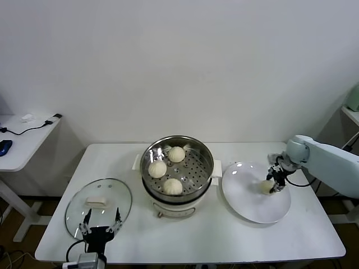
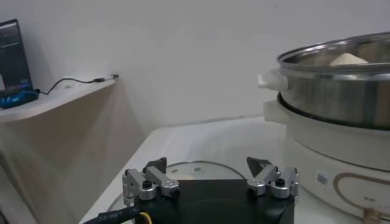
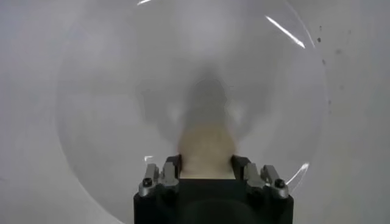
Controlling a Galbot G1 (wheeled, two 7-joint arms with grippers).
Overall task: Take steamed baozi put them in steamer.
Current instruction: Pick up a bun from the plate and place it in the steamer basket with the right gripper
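The steamer [image 1: 208, 154] is a shiny steel pot with a holed floor on a white base, mid-table. Three cream-white baozi [image 1: 176, 154] [image 1: 157, 168] [image 1: 173, 186] lie inside it. A fourth baozi [image 1: 267, 186] is at the right side of the white plate [image 1: 247, 204]. My right gripper [image 1: 273, 185] is closing on it. In the right wrist view the bun [image 3: 206, 149] fills the gap between the fingers [image 3: 173, 164]. I cannot tell whether the bun still touches the plate. My left gripper [image 1: 101, 228] hangs open at the front left, holding nothing.
A round glass lid [image 1: 98, 204] with a white handle lies flat on the table, just beyond the left gripper [image 2: 210, 165]. The steamer [image 2: 341, 85] stands close beside it. A side desk [image 1: 22, 137] with cables is off the table's left end.
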